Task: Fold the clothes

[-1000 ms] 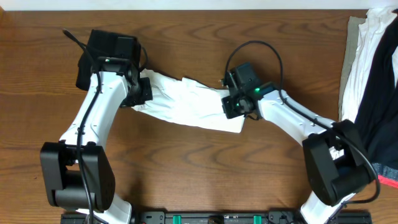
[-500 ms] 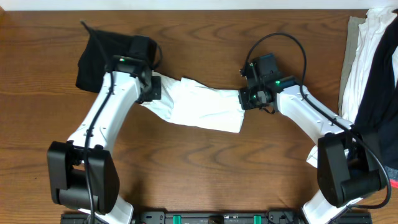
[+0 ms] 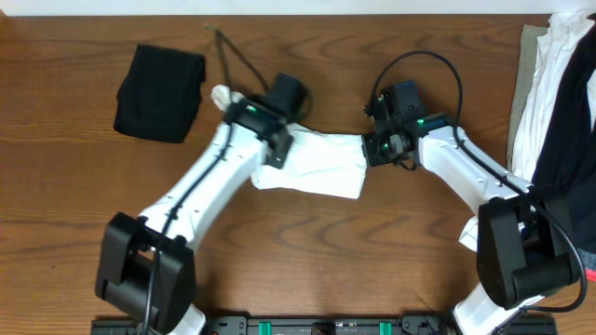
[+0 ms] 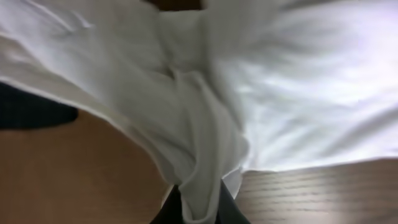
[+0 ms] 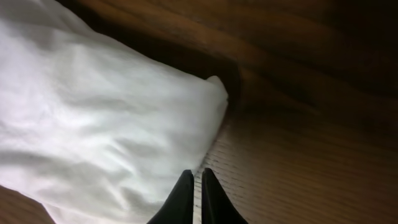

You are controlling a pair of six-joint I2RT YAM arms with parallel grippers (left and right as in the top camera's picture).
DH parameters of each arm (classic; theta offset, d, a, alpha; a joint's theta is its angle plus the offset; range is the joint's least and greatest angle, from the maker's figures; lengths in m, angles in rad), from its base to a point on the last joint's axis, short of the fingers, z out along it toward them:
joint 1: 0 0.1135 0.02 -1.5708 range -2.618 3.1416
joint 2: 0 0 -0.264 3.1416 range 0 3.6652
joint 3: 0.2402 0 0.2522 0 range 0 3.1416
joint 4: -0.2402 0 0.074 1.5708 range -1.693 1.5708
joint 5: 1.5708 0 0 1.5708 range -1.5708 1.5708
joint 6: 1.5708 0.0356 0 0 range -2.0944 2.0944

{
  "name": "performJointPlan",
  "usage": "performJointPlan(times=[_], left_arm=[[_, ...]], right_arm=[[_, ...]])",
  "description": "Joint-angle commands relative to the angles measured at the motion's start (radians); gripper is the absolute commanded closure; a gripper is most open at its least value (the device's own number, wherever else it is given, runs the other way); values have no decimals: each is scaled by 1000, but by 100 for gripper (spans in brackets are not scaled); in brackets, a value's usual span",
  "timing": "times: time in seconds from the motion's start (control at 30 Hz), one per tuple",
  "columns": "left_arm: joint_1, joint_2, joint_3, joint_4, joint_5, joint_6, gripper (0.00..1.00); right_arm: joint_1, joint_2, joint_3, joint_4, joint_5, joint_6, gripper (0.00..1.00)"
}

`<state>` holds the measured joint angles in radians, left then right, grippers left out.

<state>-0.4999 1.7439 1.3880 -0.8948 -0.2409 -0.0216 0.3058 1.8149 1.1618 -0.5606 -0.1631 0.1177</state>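
The white T-shirt (image 3: 321,167) lies partly folded in the middle of the table; its print is hidden. My left gripper (image 3: 277,154) is over its left part, shut on a bunched fold of the white cloth (image 4: 199,155), which hangs pinched between the jaws (image 4: 199,208). My right gripper (image 3: 374,149) is at the shirt's right edge. Its jaws (image 5: 195,190) are shut beside the edge of the white cloth (image 5: 106,124), with bare wood showing between them. A folded black garment (image 3: 158,79) lies at the far left.
A pile of white and dark clothes (image 3: 554,102) lies on a grey cloth at the table's right edge. Both arms' black cables arch above the shirt. The table is brown wood (image 3: 307,251).
My left gripper has swung right with the shirt's left end, carrying it over toward the middle and uncovering the black garment. My right gripper moved right to the shirt's edge, then stayed.
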Motion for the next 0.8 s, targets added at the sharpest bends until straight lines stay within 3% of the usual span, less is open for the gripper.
performJointPlan(times=[0.0, 0.57, 0.77], left_arm=[[-76, -1, 24, -13, -70, 32, 94], [-249, -1, 24, -43, -141, 45, 94], [-266, -1, 24, -43, -153, 55, 94]], right_arm=[[-24, -19, -3, -4, 34, -14, 95], [-105, 19, -5, 4, 49, -14, 98], [-114, 20, -5, 49, -83, -29, 99]])
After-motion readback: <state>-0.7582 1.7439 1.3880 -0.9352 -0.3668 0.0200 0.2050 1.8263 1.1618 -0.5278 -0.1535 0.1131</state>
